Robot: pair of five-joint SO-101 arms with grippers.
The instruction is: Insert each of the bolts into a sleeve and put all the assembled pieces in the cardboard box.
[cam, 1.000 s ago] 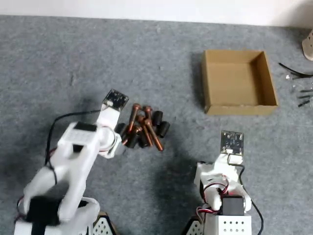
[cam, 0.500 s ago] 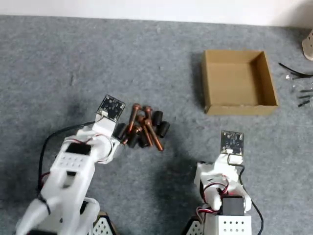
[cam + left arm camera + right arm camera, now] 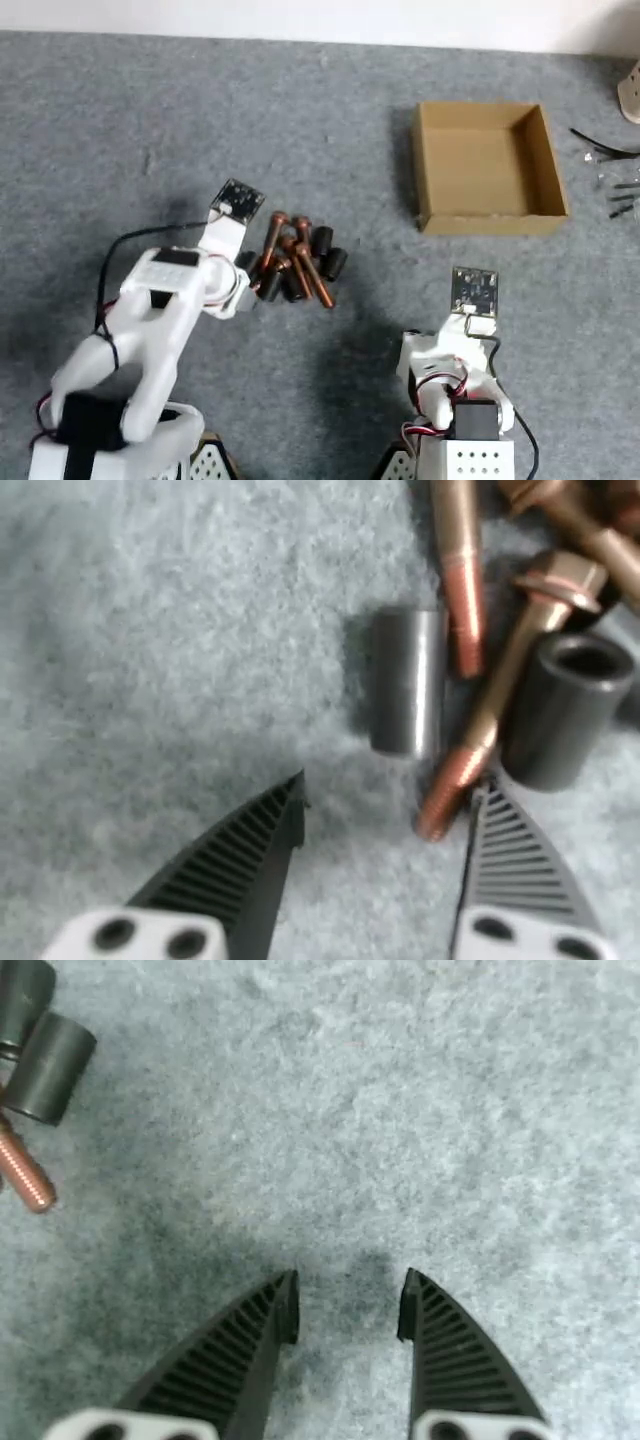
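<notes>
Left pincer (image 3: pixel 389 782) agape before sleeve (image 3: pixel 407 680), bolts (image 3: pixel 512 665)

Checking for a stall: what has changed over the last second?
The left gripper drew back slightly toward its base, then returned to the bolts and sleeves, open, holding nothing. The bolts and sleeves, right gripper and cardboard box stayed put.

I can make out no words or numbers anywhere. The cardboard box (image 3: pixel 490 222) has plain brown walls.
</notes>
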